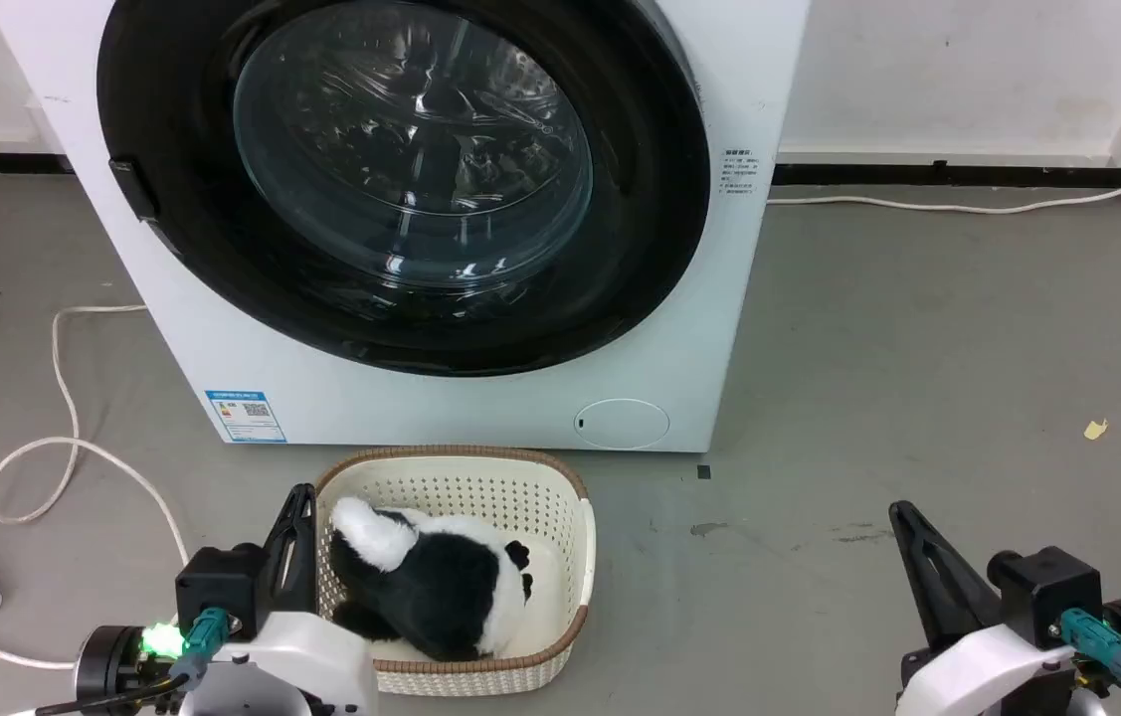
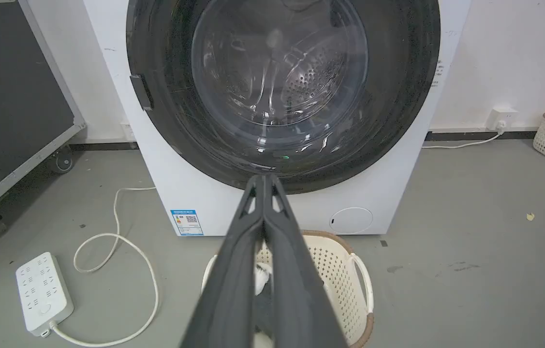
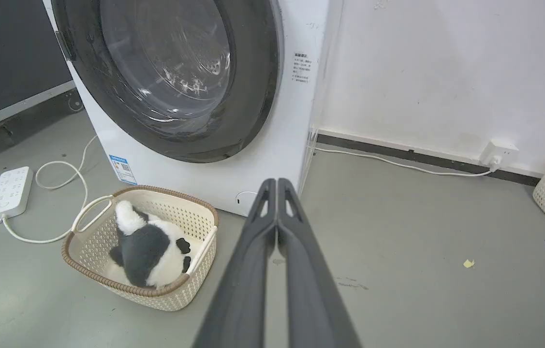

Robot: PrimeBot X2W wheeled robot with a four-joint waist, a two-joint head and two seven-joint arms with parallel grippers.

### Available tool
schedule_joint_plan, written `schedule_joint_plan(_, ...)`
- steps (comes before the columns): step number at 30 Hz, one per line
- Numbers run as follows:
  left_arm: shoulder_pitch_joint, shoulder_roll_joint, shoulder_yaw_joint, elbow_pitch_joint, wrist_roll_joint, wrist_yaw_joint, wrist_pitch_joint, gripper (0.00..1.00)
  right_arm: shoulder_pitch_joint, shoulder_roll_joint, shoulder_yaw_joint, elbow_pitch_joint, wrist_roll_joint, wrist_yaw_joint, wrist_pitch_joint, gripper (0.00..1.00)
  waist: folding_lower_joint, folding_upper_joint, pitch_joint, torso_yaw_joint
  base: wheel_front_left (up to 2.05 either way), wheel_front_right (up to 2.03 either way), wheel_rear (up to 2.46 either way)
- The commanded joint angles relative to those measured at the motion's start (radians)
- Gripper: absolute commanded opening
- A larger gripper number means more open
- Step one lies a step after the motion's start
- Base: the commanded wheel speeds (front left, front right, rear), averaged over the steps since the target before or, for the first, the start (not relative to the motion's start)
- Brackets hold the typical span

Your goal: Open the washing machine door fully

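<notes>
Jaws, left: my left gripper (image 2: pixel 263 180) is holding its two fingers pressed flat together, with nothing between them.
Jaws, right: my right gripper (image 3: pixel 277 182) is doing the same, fingers closed on each other and empty.
Position: both are hanging low above the floor, well apart from the machine. The left one is sitting at the left rim of the basket (image 1: pixel 451 455); I cannot tell whether it is touching.
Basket contents: a black-and-white plush toy (image 1: pixel 441 587) is lying inside.
Door: the washing machine door (image 1: pixel 401 169) is sitting flush in the front of the washing machine (image 1: pixel 480 408), with no gap showing round its edge.
Handle: a small dark tab (image 1: pixel 134 189) is sticking out at the door's left edge. I am taking it as the pull point, judgement only.
Progress: nothing of the opening is looking done; I am judging this as the very start.
Remaining: reaching the tab, unlatching, and swinging the door fully wide are all pending.
</notes>
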Motion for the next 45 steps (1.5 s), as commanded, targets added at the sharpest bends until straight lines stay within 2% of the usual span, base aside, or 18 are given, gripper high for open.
schedule_joint_plan(1, 0.015, 0.001, 0.001, -0.004, 0.009, -0.004, 0.000, 0.00, -0.012, 0.005, 0.000, -0.005, -0.008, -0.001, 0.000, 0.00, 0.0000, 0.0000, 0.000, 0.000, 0.00, 0.00, 0.00)
schedule_joint_plan(45, 0.015, 0.001, 0.001, -0.004, 0.009, -0.004, 0.000, 0.00, -0.012, 0.005, 0.000, -0.005, -0.008, -0.001, 0.000, 0.00, 0.0000, 0.0000, 0.000, 0.000, 0.00, 0.00, 0.00)
